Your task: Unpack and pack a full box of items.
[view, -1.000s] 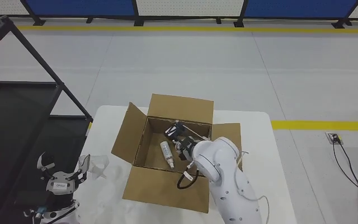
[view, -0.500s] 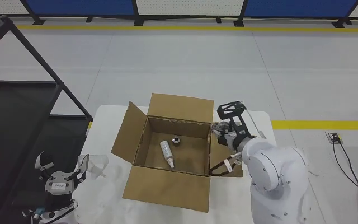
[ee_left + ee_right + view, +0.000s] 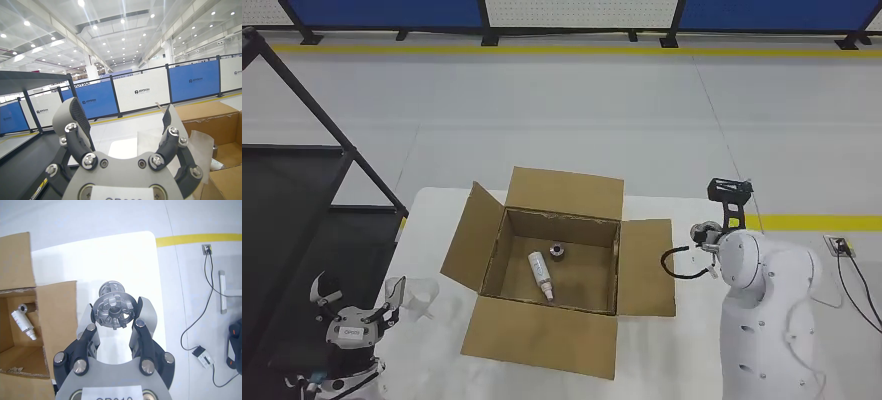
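Bottle (image 3: pixel 540 276) and small cylinder (image 3: pixel 556 250) inside the box (image 3: pixel 542 340) on the table (image 3: pixel 692 212); metal part (image 3: pixel 113 311) right of the box.

Box (image 3: pixel 504 250) open on top, 4 flaps (image 3: pixel 647 265) splayed outward, bottle (image 3: pixel 540 275) lying inside

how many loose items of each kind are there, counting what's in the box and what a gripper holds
white plastic bottle: 1, lying in the open brown cardboard box
small round metal cylinder: 1, in the box
grey flanged cast-metal part: 1, held in the right gripper
total: 3
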You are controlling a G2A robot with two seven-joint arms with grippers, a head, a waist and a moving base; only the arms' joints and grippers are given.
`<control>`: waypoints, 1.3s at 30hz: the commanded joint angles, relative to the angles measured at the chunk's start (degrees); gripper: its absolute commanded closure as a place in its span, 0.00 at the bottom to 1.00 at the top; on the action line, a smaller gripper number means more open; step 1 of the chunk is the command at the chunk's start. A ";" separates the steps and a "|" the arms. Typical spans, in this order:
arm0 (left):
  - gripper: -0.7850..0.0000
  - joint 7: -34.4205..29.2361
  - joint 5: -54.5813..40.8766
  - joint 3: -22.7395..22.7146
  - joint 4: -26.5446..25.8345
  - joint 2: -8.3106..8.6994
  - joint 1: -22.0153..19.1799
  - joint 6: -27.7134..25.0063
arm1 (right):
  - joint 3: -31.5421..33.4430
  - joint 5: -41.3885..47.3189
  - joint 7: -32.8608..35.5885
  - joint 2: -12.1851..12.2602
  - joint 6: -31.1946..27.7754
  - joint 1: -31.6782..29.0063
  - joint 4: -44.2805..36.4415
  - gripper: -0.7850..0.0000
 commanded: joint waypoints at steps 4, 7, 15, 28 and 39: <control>0.00 -0.41 0.44 0.38 -0.54 -0.02 0.20 0.45 | 3.31 -4.59 1.00 1.24 -0.39 5.74 13.54 1.00; 0.00 -0.65 0.74 0.60 -0.77 -0.03 0.28 0.69 | 4.43 -6.76 0.71 1.93 -0.76 8.45 20.54 1.00; 0.00 -0.93 1.20 0.96 -1.41 -0.05 0.55 1.23 | 5.94 -8.26 -2.03 3.22 -0.35 13.76 34.74 1.00; 0.00 -1.45 2.15 1.41 -2.59 -0.06 0.94 1.95 | 9.42 -6.74 -7.87 5.62 0.35 18.50 47.81 1.00; 0.00 -1.67 2.50 1.35 -2.56 0.01 1.00 1.76 | 9.03 -6.98 -10.32 6.85 3.31 20.58 54.02 0.75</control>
